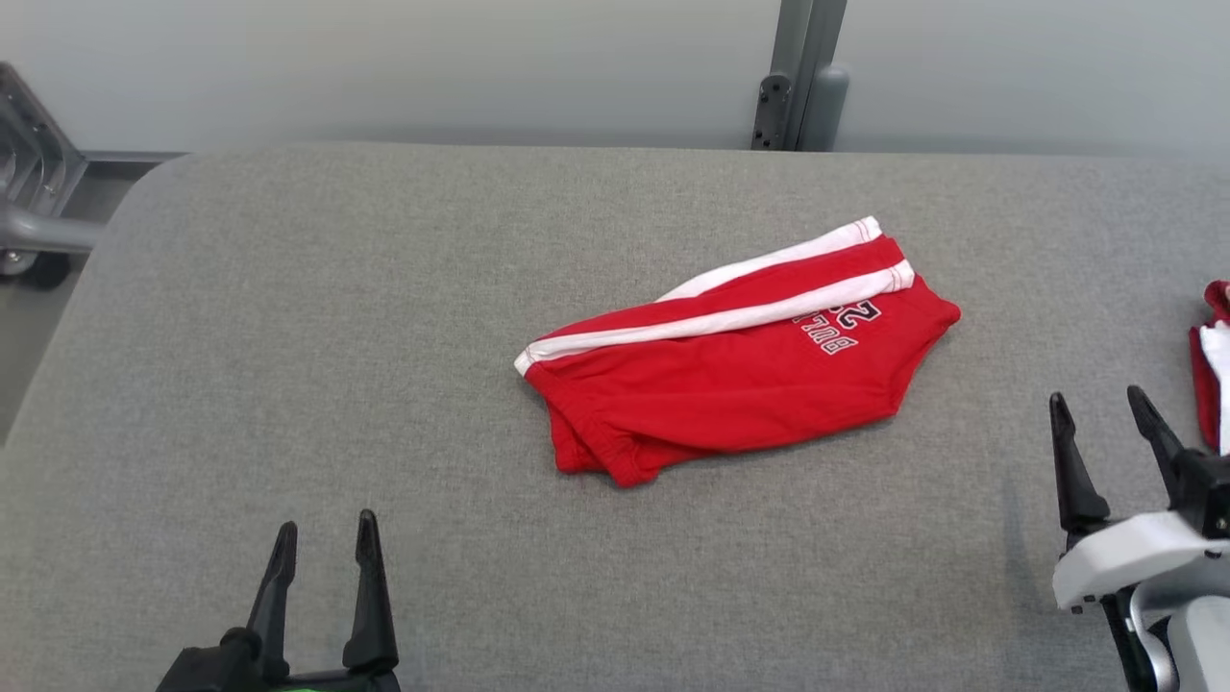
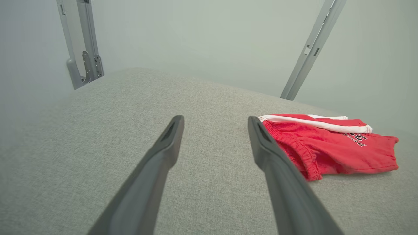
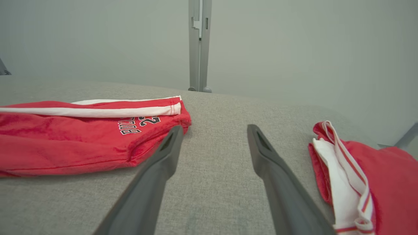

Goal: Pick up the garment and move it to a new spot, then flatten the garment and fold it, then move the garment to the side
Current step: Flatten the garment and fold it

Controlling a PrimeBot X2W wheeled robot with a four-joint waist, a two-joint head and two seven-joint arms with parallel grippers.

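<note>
Head view first: the red garment [image 1: 740,370] lies mid-table on the grey table [image 1: 288,336], doubled over, white stripes on top. The left gripper [image 1: 327,521] sits low and near, fingers spread and empty; the right gripper [image 1: 1097,394] is the same, off to the right, beside a second red garment [image 1: 1213,365] at the edge. On the left wrist view, the waistband end of the garment [image 2: 336,150] is just past the spread fingers. On the right wrist view, the hem end [image 3: 65,140] is left of the open fingers and the second red garment [image 3: 375,182] is right of them. It still looks uneven, so straightening its hem end seems next. Best to pinch the hem end and draw it out flat, clear of its neighbour.
</note>
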